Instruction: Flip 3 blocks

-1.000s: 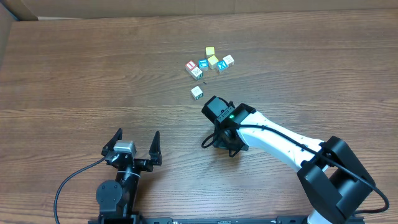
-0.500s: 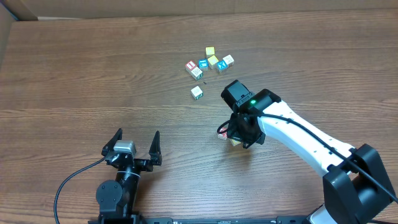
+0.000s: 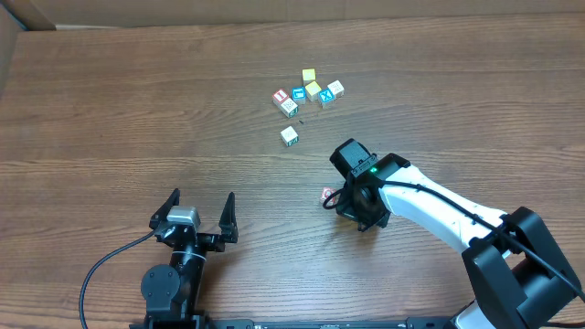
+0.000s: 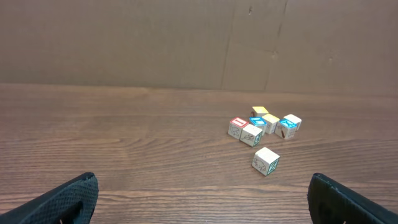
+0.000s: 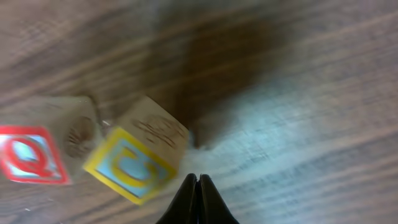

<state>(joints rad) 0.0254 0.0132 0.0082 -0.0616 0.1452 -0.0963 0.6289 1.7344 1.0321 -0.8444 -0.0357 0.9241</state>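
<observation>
Two blocks lie side by side just ahead of my right gripper [image 5: 197, 182], which is shut with nothing in it. One block [image 5: 37, 149] shows a red-framed Q on its side. The other block [image 5: 140, 155] shows grey print on top and a yellow-framed yellow letter on its side, and almost touches my fingertips. From overhead only the red-printed block [image 3: 327, 195] shows, left of the right gripper [image 3: 358, 205]. A lone whitish block [image 3: 290, 135] [image 4: 266, 160] sits farther back. My left gripper [image 3: 201, 216] [image 4: 208, 208] stands open near the front edge, far from all blocks.
A cluster of several cubes [image 3: 309, 92] [image 4: 264, 123] lies at the back, some with yellow tops or blue print. A cardboard wall [image 4: 186, 37] stands behind the wooden table [image 3: 137, 110]. The right arm [image 3: 439, 215] stretches in from the front right.
The right gripper swung right from the table's middle, then settled slightly lower. The red-printed block, hidden under it a second ago, now shows to its left. The left arm stayed still.
</observation>
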